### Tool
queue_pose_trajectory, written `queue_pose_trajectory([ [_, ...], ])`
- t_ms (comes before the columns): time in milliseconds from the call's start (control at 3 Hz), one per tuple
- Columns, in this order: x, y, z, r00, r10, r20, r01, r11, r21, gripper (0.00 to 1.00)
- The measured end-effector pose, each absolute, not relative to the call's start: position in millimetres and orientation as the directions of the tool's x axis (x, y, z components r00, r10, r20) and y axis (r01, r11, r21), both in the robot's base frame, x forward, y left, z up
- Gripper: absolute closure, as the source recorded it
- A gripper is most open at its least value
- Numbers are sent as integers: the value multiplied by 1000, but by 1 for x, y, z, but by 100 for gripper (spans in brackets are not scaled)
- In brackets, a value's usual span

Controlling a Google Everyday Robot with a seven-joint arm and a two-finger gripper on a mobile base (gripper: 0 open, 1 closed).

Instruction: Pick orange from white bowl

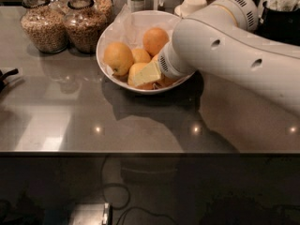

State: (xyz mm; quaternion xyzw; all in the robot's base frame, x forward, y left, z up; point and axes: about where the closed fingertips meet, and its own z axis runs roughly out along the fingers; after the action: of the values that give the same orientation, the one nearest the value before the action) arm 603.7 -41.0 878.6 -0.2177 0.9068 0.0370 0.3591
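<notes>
The white bowl [108, 36] stands at the back middle of the grey counter, lined with crinkled white paper. The orange [155, 40], deeper in colour and round, lies at the bowl's back right. Yellower oranges lie around it, one at the left [118, 57], one in the middle [140, 55]. My gripper [147, 74] reaches in from the right on the thick white arm [225, 55]. It is low over the front of the bowl, against a yellower orange [136, 71], in front of and below the orange. The arm hides the bowl's right side.
Two glass jars of grain [43, 25] [84, 22] stand left of the bowl. Stacked white cups [193, 4] and a dark container [281, 20] are behind the arm. A black object [6, 77] pokes in at the left edge. The counter's front edge [93, 152] runs across.
</notes>
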Motion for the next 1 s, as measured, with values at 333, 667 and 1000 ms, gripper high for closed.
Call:
queue_pose_trajectory([
  [333, 604, -41, 879, -647, -368, -667, -421, 902, -89, 19],
  [667, 604, -41, 879, -647, -368, -667, -421, 902, -89, 42],
  [1000, 603, -41, 885, -647, -368, -668, -421, 903, -89, 66],
])
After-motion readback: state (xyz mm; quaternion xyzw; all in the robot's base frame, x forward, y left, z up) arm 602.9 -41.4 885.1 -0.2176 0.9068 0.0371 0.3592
